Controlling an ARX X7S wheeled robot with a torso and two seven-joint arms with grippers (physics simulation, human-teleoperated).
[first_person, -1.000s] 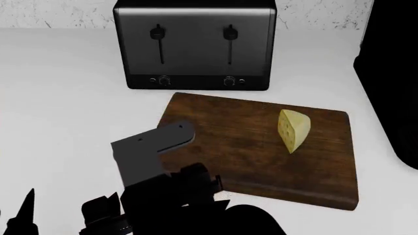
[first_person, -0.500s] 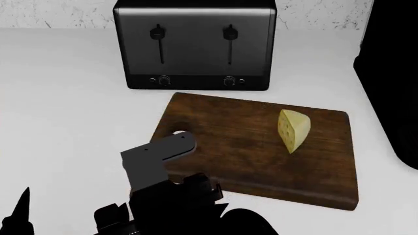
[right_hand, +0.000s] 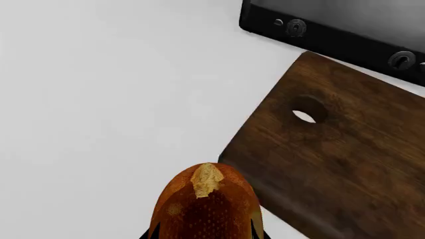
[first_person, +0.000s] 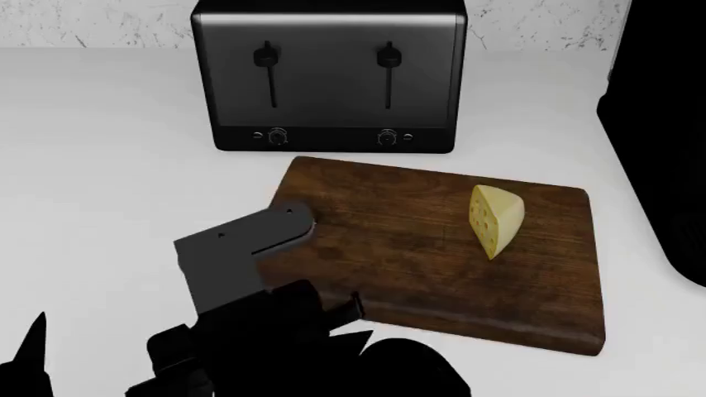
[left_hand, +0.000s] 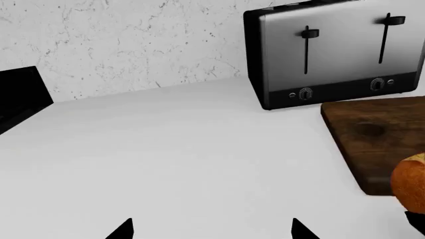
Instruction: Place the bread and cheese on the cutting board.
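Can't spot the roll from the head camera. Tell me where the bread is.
The bread sits in the right gripper, above the white counter just off the cutting board corner with the hole.

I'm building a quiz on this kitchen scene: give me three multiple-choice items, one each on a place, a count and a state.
1. Where is the pale yellow cheese wedge?
A. on the dark brown wooden cutting board
B. on the white counter
C. atop the toaster

2. How many levers does the silver-and-black toaster show on its front?
A. one
B. two
C. four

3. What is the state of the orange-brown bread roll?
A. lying on the board
B. in a toaster slot
C. held in the right gripper

Answers: 1 A, the head view shows the wedge on the board. 2 B, two levers are visible. 3 C, the right wrist view shows fingers flanking the roll.
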